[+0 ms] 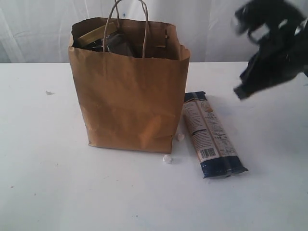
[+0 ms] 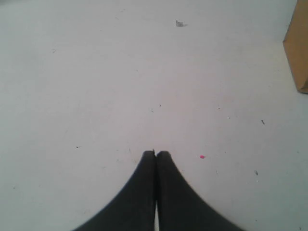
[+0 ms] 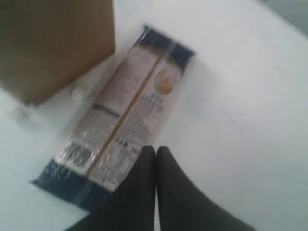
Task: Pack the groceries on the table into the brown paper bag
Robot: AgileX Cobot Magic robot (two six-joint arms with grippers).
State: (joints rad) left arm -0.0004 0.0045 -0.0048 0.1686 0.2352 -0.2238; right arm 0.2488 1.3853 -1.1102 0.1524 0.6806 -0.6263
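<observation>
Long dark-blue noodle packet [image 1: 211,134]: flat, axis along side of brown paper bag [image 1: 130,96] | right fingers [image 3: 142,187] nearer, above it, pressed together | left fingers [image 2: 139,192] likewise pressed together, but away from it

The white surface [image 1: 57,187] carries an upright brown paper bag [image 1: 127,101], standing on its flat base. In the exterior view, a long dark-blue packet [image 1: 211,137] lies flat just right of the bag, label side up. Its far end is close beside the bag's right wall and its near end angles away. One white crumb [image 1: 167,159] lies just in front of the bag's right front corner. A second one [image 1: 180,136] sits between bag and packet. A small scrap [image 1: 49,92] lies well to the bag's left.
</observation>
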